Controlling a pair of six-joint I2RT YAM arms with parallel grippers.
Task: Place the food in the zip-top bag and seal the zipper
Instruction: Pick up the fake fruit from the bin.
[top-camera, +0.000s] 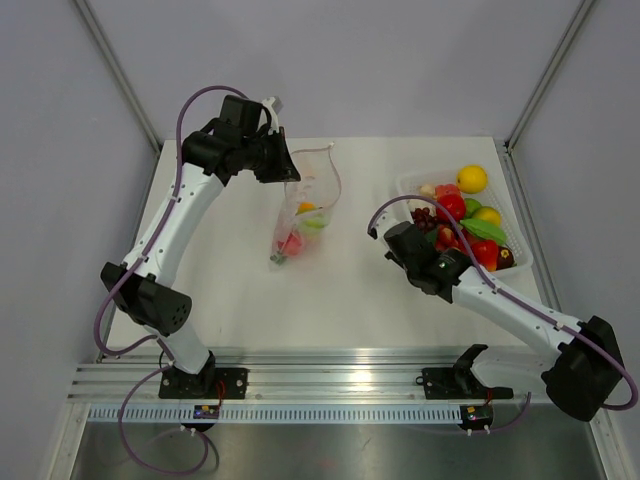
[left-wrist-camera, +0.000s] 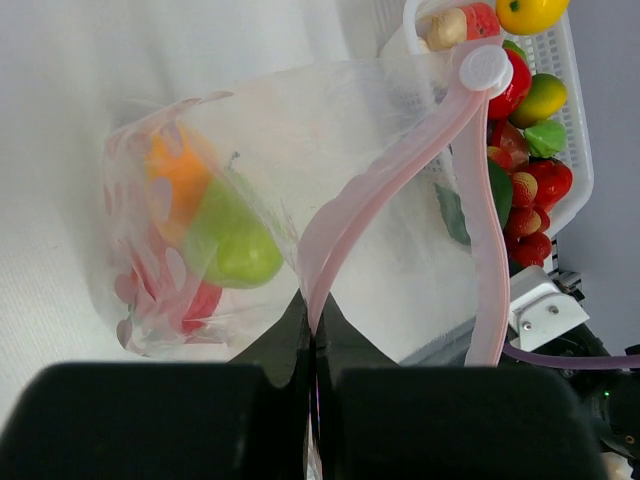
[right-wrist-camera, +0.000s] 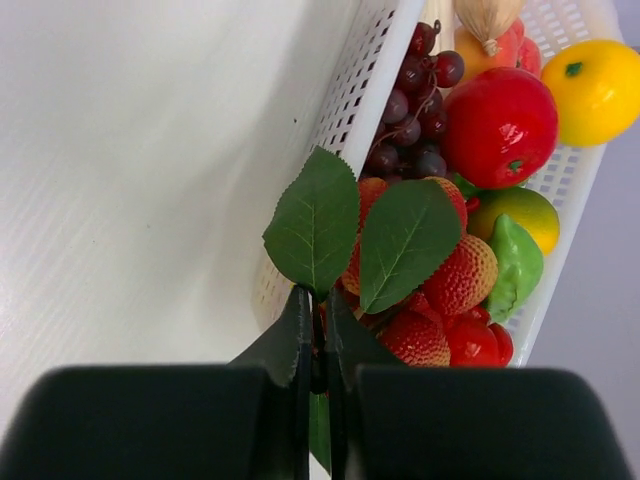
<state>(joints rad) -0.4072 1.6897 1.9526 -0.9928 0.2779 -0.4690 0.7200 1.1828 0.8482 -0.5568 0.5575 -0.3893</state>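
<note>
The zip-top bag (top-camera: 305, 215) hangs over the table middle, held up by my left gripper (top-camera: 283, 160). In the left wrist view that gripper (left-wrist-camera: 313, 315) is shut on the pink zipper (left-wrist-camera: 385, 180), and the mouth gapes open. Green (left-wrist-camera: 235, 245), orange (left-wrist-camera: 180, 175) and red pieces lie inside the bag. More food (top-camera: 460, 205) fills the white tray (top-camera: 520, 262) on the right. My right gripper (right-wrist-camera: 318, 300) is shut on the stem of green leaves (right-wrist-camera: 315, 220) joined to bumpy red fruits (right-wrist-camera: 465, 275) at the tray's near corner.
Dark grapes (right-wrist-camera: 410, 130), a red round fruit (right-wrist-camera: 500, 125) and a yellow lemon (right-wrist-camera: 595, 90) lie further along the tray. A white slider tab (left-wrist-camera: 485, 68) sits at the zipper's far end. The metal rail (top-camera: 330, 385) runs along the table's near edge.
</note>
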